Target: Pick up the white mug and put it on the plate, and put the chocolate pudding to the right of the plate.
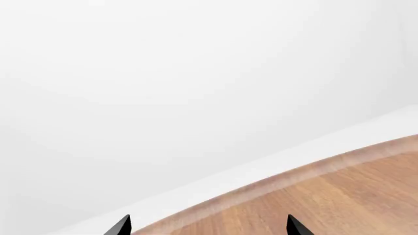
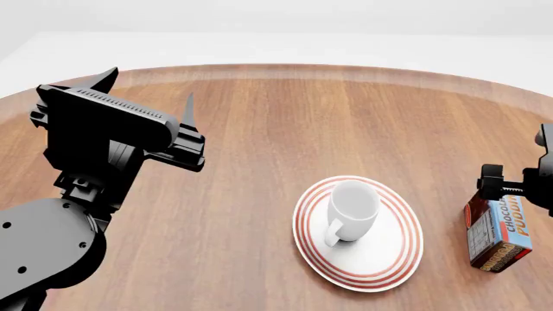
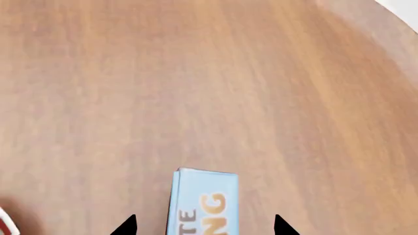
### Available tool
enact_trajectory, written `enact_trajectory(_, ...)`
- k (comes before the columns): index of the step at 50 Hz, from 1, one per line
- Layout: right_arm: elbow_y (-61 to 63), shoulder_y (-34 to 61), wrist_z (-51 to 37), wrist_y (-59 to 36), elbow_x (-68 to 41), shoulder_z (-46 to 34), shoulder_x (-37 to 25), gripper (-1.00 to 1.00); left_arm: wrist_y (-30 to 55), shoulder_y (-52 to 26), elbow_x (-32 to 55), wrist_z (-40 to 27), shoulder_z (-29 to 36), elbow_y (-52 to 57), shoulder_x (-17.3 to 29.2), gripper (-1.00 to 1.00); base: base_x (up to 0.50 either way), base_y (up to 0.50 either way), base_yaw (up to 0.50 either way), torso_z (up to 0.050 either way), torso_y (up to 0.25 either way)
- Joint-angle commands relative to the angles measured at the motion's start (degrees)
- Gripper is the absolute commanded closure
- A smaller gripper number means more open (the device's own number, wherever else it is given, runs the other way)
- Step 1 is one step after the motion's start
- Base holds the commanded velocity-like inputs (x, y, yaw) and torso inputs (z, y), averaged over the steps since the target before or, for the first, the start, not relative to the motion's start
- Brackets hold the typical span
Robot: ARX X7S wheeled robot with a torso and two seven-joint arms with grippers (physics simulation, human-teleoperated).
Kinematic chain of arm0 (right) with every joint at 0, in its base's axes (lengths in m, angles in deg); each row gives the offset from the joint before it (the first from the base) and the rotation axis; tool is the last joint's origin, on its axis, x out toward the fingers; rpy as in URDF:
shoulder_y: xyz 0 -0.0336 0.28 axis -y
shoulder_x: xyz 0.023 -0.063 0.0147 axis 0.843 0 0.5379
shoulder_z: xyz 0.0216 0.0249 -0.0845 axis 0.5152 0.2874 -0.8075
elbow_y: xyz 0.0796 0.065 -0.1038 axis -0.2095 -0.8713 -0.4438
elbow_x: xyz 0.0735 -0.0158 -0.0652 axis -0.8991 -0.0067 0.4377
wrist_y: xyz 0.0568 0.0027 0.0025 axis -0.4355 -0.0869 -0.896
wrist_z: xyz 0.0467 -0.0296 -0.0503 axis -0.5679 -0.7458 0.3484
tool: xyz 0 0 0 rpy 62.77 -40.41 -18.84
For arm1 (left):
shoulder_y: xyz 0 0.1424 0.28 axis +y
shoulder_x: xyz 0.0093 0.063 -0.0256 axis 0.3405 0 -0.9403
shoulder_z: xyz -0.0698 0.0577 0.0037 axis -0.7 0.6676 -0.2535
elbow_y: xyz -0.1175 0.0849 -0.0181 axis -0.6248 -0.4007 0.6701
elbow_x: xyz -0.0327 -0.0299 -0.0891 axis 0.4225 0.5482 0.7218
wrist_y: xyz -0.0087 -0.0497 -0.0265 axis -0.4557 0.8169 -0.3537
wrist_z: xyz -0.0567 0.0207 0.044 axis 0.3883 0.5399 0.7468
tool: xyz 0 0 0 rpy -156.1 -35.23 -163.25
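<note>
The white mug (image 2: 354, 207) is sitting upright on the plate (image 2: 406, 249), its loop handle pointing toward about 7 o'clock in the head view. The plate is lying flat on the round wooden desk (image 2: 285, 123), toward the near side and a little right of centre.

The chocolate pudding (image 2: 499, 233) is resting on the desk at 3 o'clock from the plate, near it but not touching, its light blue lettered face turned up. In the right wrist view the carton (image 3: 203, 200) is lying between the two dark fingertips (image 3: 125, 226), with bare wood showing on either side of it, so the right pincer (image 2: 519, 188) is standing open around the carton without pressing on it. In the head view this pincer is hanging just above the far end of the carton.

The left pincer (image 2: 147, 97) is hovering well apart from the plate, at about 10 o'clock from it. Its fingers are spreading wide and holding nothing; the left wrist view shows its tips (image 1: 121, 226) over the desk's edge.
</note>
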Motion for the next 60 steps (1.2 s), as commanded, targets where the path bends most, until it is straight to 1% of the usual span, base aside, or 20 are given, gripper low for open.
enact_trajectory(1, 17.83, -0.42, -5.32, -7.75, -1.97, 4.08, -6.16, -1.0, 0.14, 0.16, -0.54, 1.22, -1.76, 0.07, -1.03, -1.0, 0.0, 0.0, 0.0, 0.0, 0.0)
enact_trajectory(5, 23.53, -0.97, -5.96, -8.57, -3.04, 4.36, -7.68, -1.0, 0.02, 0.3, -0.57, 1.14, -1.84, 0.19, -0.92, -1.0, 0.0, 0.0, 0.0, 0.0, 0.0)
enact_trajectory(12, 30.04, -2.24, -7.85, -9.5, -4.43, 4.87, -9.65, -1.0, 0.04, 0.33, -0.53, 1.11, -1.97, 0.29, -0.72, -1.0, 0.0, 0.0, 0.0, 0.0, 0.0)
enact_trajectory(20, 45.04, -4.78, -13.73, -10.67, -9.57, 8.0, -14.69, -1.0, -0.08, 0.65, -0.73, 1.0, -1.92, 0.46, -0.86, -1.0, 0.0, 0.0, 0.0, 0.0, 0.0)
enact_trajectory(23, 48.12, -5.26, -14.74, -10.63, -10.36, 8.5, -15.76, -1.0, -0.13, 0.71, -0.73, 1.01, -1.97, 0.42, -0.85, -1.0, 0.0, 0.0, 0.0, 0.0, 0.0)
enact_trajectory(28, 56.86, -7.28, -17.93, -9.91, -13.39, 10.47, -19.53, -1.0, -0.2, 0.86, -0.72, 1.03, -2.02, 0.32, -0.84, -1.0, 0.0, 0.0, 0.0, 0.0, 0.0)
enact_trajectory(33, 62.19, -8.71, -19.22, -9.07, -14.41, 11.19, -22.18, -1.0, -0.12, 0.82, -0.67, 1.0, -2.11, 0.46, -0.76, -1.0, 0.0, 0.0, 0.0, 0.0, 0.0)
enact_trajectory(44, 74.12, -13.06, -24.38, -3.84, -19.9, 15.23, -27.99, -1.0, -0.27, 1.16, -0.73, 0.84, -2.26, 0.44, -0.51, -1.0, 0.0, 0.0, 0.0, 0.0, 0.0)
enact_trajectory(51, 83.67, -16.47, -28.85, 2.32, -24.55, 18.64, -33.18, -1.0, -0.47, 1.53, -0.76, 0.59, -2.34, 0.44, -0.34, -1.0, 0.0, 0.0, 0.0, 0.0, 0.0)
enact_trajectory(58, 88.4, -19.31, -30.64, 7.58, -26.45, 20.07, -35.93, -1.0, -0.27, 1.46, -0.68, 0.05, -2.55, 1.18, -0.01, -1.0, 0.0, 0.0, 0.0, 0.0, 0.0)
enact_trajectory(60, 89.88, -21.02, -31.51, 10.9, -26.86, 20.56, -37.31, -1.0, -0.47, 1.68, -0.74, -0.03, -2.58, 1.22, 0.11, -1.0, 0.0, 0.0, 0.0, 0.0, 0.0)
